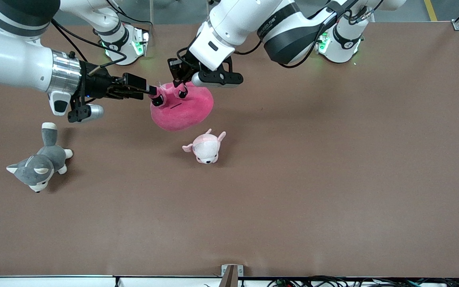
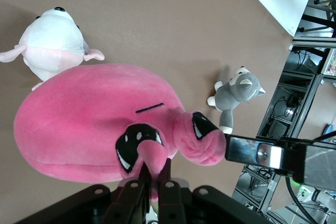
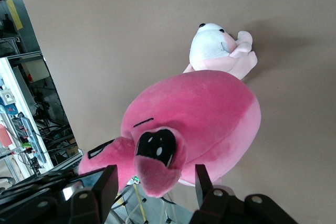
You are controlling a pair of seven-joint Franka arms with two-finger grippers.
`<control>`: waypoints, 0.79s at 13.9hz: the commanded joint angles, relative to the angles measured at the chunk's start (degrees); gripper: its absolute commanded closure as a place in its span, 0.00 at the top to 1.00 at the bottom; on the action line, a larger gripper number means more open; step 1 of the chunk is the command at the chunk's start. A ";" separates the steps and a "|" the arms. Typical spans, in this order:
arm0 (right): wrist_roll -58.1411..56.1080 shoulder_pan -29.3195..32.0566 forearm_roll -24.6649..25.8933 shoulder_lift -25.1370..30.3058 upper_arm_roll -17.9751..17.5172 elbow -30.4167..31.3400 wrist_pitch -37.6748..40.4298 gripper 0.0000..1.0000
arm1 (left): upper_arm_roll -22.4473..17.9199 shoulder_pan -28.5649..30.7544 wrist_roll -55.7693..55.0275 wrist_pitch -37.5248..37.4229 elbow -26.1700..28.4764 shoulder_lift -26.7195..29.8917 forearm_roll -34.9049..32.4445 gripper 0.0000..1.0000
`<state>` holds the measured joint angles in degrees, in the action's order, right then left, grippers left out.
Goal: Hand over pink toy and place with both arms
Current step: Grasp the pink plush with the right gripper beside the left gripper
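You have the pink toy (image 1: 181,109) hanging in the air between both pincers, above the table (image 1: 333,179). The left gripper (image 1: 179,81) is clenched on the ear by one eye, fingers (image 2: 137,195) pinched tight. The right gripper (image 1: 150,91) sits at the other ear with its fingers (image 3: 105,182) spread wide, released, the ear between them. Under the toy, just beside it, lies the pale puppy plush (image 1: 206,148). The husky plush (image 1: 40,161) lies well apart, toward the right arm's end.

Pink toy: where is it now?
The pink toy hangs from the left gripper mid-table, near the puppy plush; the open right gripper brackets its ear.
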<state>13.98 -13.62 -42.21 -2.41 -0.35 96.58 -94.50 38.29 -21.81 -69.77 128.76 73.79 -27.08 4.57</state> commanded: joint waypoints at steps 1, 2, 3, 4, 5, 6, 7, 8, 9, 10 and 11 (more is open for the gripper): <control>1.05 -0.79 -1.38 -0.31 0.27 0.36 -0.15 0.68 | -0.32 -0.87 -0.72 0.62 -1.63 -0.78 0.26 0.00; 1.05 -1.22 -1.38 -0.31 0.27 0.36 -0.33 0.68 | -0.32 -0.87 -0.81 0.62 -1.63 -0.78 0.26 0.00; 1.05 -1.49 -1.29 -0.75 0.27 0.36 -0.42 0.68 | -0.32 -0.87 -0.72 0.62 -1.63 -0.78 0.26 0.00; 0.87 -1.58 -1.20 -1.10 0.27 0.36 -0.42 0.68 | -0.32 -0.87 -0.72 0.62 -1.63 -0.78 0.26 0.00; 0.78 -1.58 -1.20 -1.19 0.27 0.36 -0.42 0.68 | -0.32 -0.87 -0.72 0.62 -1.63 -0.78 0.26 0.00; 0.87 -1.67 -1.20 -1.45 0.27 0.36 -0.42 0.68 | -0.32 -0.87 -0.72 0.62 -1.63 -0.78 0.26 0.00; 0.87 -1.67 -1.03 -1.46 0.27 0.36 -0.33 0.67 | -0.32 -0.87 -0.72 0.62 -1.63 -0.78 0.26 0.00; 0.78 -1.58 -1.03 -1.54 0.27 0.36 -0.33 0.61 | -0.32 -0.87 -0.63 0.62 -1.63 -0.78 0.26 0.00; 0.52 -1.58 -1.03 -1.63 0.27 0.36 -0.24 0.43 | -0.32 -0.87 -0.54 0.62 -1.63 -0.78 0.26 0.00; 0.35 -1.58 -1.03 -1.98 0.27 0.36 0.02 0.21 | -0.32 -0.87 -0.54 0.62 -1.63 -0.78 0.26 0.00; 0.34 -1.58 -1.03 -2.16 0.18 0.36 0.28 0.09 | -0.32 -0.87 -0.46 0.62 -1.54 -0.87 0.17 0.00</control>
<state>14.13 -14.80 -42.28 -4.37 -0.41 96.64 -94.45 38.29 -21.83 -69.77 128.81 73.77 -27.22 4.57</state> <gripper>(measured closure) 0.463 0.925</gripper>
